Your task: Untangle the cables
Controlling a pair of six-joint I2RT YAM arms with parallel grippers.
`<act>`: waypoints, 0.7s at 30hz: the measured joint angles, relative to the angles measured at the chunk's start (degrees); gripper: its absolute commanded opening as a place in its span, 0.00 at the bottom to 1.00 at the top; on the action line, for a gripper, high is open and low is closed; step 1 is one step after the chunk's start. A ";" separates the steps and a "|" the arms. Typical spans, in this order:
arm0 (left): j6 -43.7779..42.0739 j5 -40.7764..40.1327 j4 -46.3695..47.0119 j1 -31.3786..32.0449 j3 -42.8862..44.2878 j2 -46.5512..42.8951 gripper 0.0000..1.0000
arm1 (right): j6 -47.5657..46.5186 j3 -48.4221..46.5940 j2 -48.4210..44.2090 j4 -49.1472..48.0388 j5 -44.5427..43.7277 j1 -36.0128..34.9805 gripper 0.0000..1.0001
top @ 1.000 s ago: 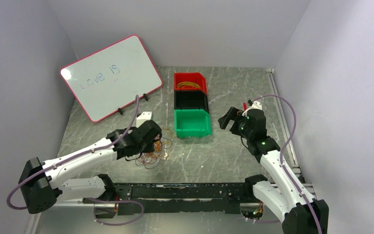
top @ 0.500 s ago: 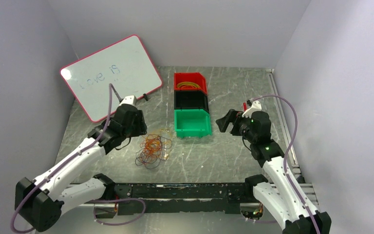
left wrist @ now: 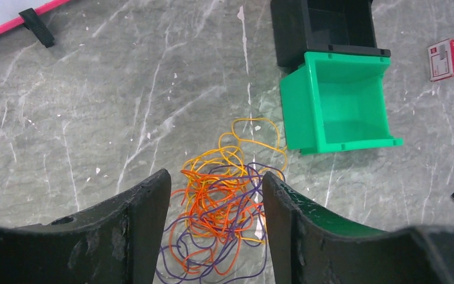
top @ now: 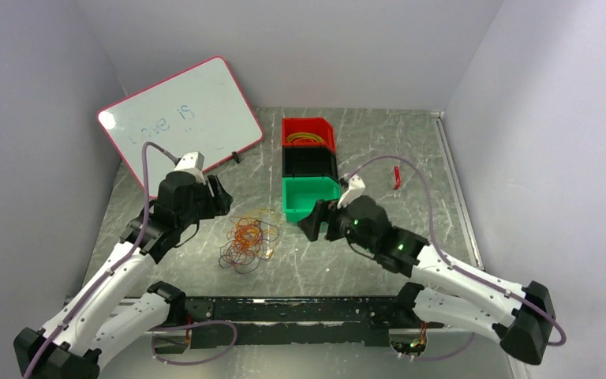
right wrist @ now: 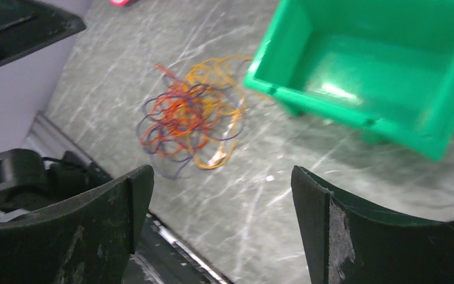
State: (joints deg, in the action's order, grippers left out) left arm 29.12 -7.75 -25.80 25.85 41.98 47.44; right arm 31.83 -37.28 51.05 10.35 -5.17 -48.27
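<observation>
Lying loose on the grey marbled table (top: pixel 347 260), just left of centre in the overhead frame: the cables (top: pixel 246 241), a small clump of thin orange, yellow and purple loops. Touched by neither arm. Just left of the green bin (top: pixel 312 201), with one yellow loop reaching close to its corner; cannot tell whether touching. Beyond the green bin, toward the top of the frame, a black bin (top: pixel 309 162), then a red bin (top: pixel 308 133) with yellowish loops inside.

Above and left of the cables in the overhead frame, the left gripper (top: pixel 219 196), raised off the table, partly open with nothing between its fingers. In the left wrist view, the cables (left wrist: pixel 224 207) at bottom centre, framed by the two dark fingers.

At the centre of the overhead frame, just below the green bin, the right gripper (top: pixel 309 221), wide open and likewise holding nothing. In the right wrist view, the cables (right wrist: pixel 189 124) left of centre, the green bin (right wrist: pixel 378 65) at upper right.

Leaning at upper left of the overhead frame, a pink-edged whiteboard (top: pixel 181 122)
</observation>
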 measured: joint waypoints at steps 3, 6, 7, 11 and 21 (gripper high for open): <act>0.02 0.52 -0.04 -0.07 -0.59 -1.73 0.63 | 6.97 2.89 0.74 -3.98 -6.91 -9.25 0.88; 0.02 0.66 -0.09 -0.11 -0.68 -4.20 0.63 | 13.14 3.58 5.51 -6.93 -13.94 -17.90 0.88; 0.00 0.66 -0.15 -0.11 -0.68 -5.09 0.63 | 14.99 3.58 7.85 -8.35 -16.31 -20.61 0.88; -0.61 -0.02 -0.74 -0.15 -0.44 -8.35 0.64 | 20.83 4.87 15.15 -15.91 -21.73 -27.17 0.88; -1.25 -2.78 -2.21 -0.15 -0.35 -10.97 0.56 | 29.27 5.66 29.03 -26.69 -25.55 -28.33 0.68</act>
State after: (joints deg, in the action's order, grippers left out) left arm 27.88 -10.52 -28.01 25.69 41.63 36.47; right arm 61.10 -31.62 80.07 -16.34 -30.72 -76.60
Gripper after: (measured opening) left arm 0.611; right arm 0.736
